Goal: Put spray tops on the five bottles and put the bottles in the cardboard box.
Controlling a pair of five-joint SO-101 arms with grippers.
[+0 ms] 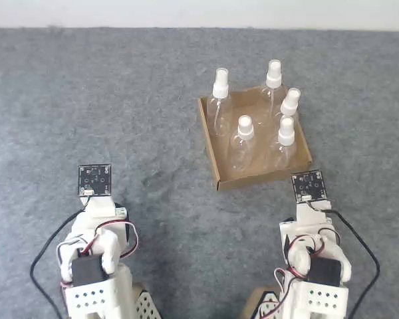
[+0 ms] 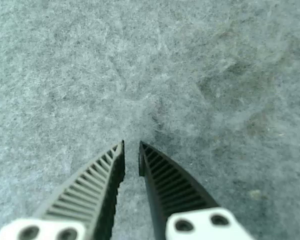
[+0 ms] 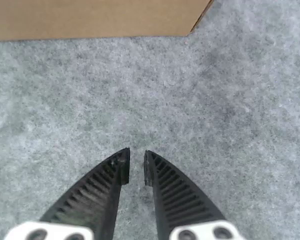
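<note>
All 5 capped bottles (image 1: 241, 149) are seen standing in the cardboard box (image 1: 263, 177). The left claw (image 2: 131, 150) and right claw (image 3: 136, 157) are held closed, empty. Bottles could be toppled were the nearby box bumped by the right claw.

The bench (image 1: 86, 86) is covered all over with a grey, felt-like mat (image 1: 153, 219), its fuzzy nap mottled in lighter and darker patches. Beyond its far edge runs a plain pale strip of wall (image 1: 186, 13). A small pale speck (image 2: 255, 194) lies on the mat.
</note>
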